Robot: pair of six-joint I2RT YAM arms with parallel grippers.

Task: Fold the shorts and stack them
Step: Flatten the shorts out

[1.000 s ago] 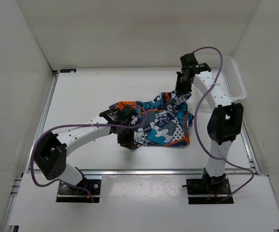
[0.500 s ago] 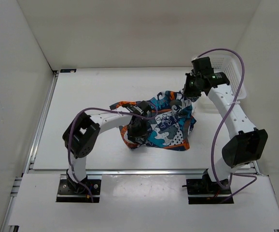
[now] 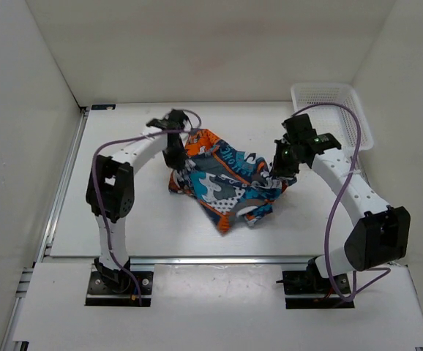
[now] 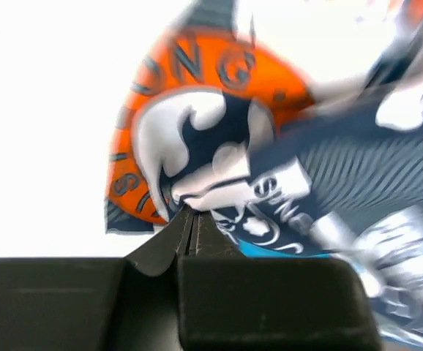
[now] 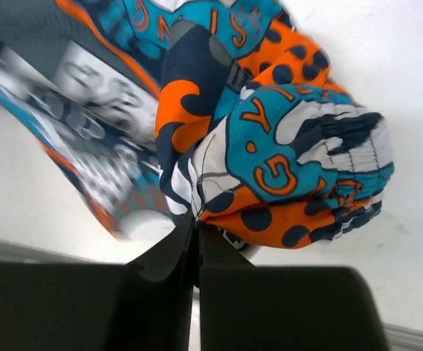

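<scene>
The soft cloth shorts with the busy teal, blue, orange, white and dark grey comic print [image 3: 222, 179] hang in a loose, rumpled band over the middle of the white desk [image 3: 124, 212], strung between the two arms. No fold is made yet and nothing is stacked; I judge the task to be at an early stage, with the garment being spread out so that it can be laid flat. Flattening, folding and stacking are all left to do.

The left gripper [image 3: 178, 162] is clamped on the far-left edge of the cloth; in its wrist view the fingers [image 4: 206, 245] press together on an orange round emblem. The right gripper [image 3: 277, 172] is likewise pinched tight on a bunched right-hand edge, its fingers [image 5: 169, 256] meeting under a gathered teal and orange fold. The white plastic mesh basket [image 3: 332, 110] stands at the far right corner, apart from the shorts.

Compared with a second ago, the left gripper has swung from the near-left corner of the shorts to the far-left side, the right gripper has come nearer, and the cloth has turned and shifted leftward into a slanted stretch.
</scene>
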